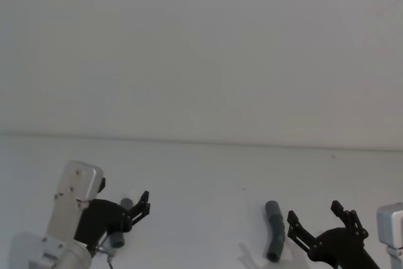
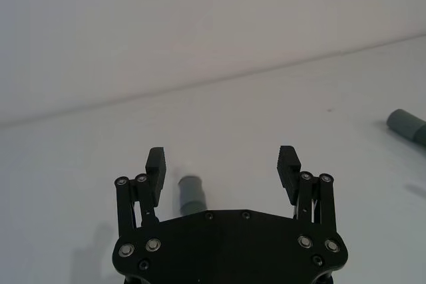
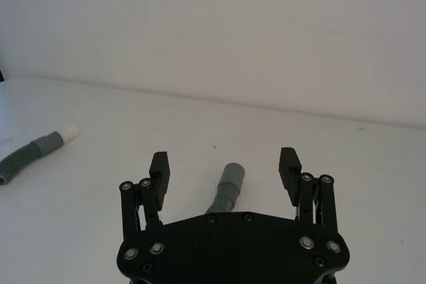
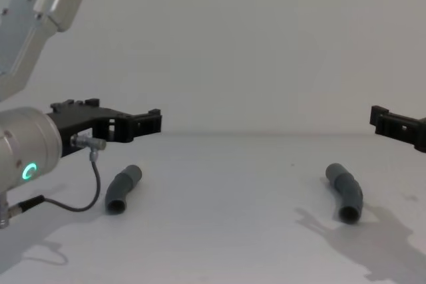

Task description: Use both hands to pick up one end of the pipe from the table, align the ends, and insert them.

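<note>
The pipe lies as two dark grey ribbed pieces on the off-white table (image 1: 201, 174). The left piece (image 4: 123, 189) rests below my left gripper (image 4: 152, 123), which is open with nothing between its fingers; in the left wrist view this piece (image 2: 192, 194) shows between the spread fingers of the gripper (image 2: 221, 161). The right piece (image 4: 345, 191) has its open socket mouth facing the chest camera. My right gripper (image 3: 223, 161) hovers open over that piece (image 3: 229, 187). Farther off, the left piece (image 3: 33, 154) shows a white plug tip (image 3: 70, 132).
A pale wall rises behind the table's far edge (image 1: 201, 142). A thin cable (image 4: 90, 191) loops from the left wrist down toward the left piece. Bare table lies between the two pieces (image 4: 233, 197).
</note>
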`<action>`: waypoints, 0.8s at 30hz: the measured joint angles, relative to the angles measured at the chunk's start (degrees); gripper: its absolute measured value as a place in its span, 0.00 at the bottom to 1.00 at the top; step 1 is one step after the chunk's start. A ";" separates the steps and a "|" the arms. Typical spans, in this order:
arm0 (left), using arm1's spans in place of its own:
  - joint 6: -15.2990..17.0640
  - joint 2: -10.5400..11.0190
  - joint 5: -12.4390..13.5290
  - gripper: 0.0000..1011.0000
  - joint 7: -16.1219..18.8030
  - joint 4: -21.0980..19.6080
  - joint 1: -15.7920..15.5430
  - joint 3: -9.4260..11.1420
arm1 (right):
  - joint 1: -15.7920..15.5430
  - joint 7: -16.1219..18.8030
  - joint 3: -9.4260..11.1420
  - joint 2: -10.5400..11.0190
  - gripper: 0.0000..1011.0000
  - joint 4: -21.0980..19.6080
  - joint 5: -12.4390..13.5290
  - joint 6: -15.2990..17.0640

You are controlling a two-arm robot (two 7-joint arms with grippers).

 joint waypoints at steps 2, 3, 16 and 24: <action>2.67 -0.50 -1.11 0.99 0.78 -0.58 0.18 -0.96 | 0.00 0.00 0.00 0.00 0.99 0.00 0.00 0.00; 2.67 -0.50 -1.11 0.99 0.78 -0.58 0.18 -0.96 | 0.00 0.00 0.00 0.00 0.99 0.00 0.00 0.00; 13.94 -1.39 -4.58 0.99 2.34 -1.27 -1.15 -4.22 | 0.00 0.00 0.00 0.00 0.99 0.00 0.00 0.00; 17.76 -1.39 -5.44 0.99 0.84 0.83 -3.43 -4.25 | 0.00 0.00 0.00 0.00 0.99 0.00 0.00 0.00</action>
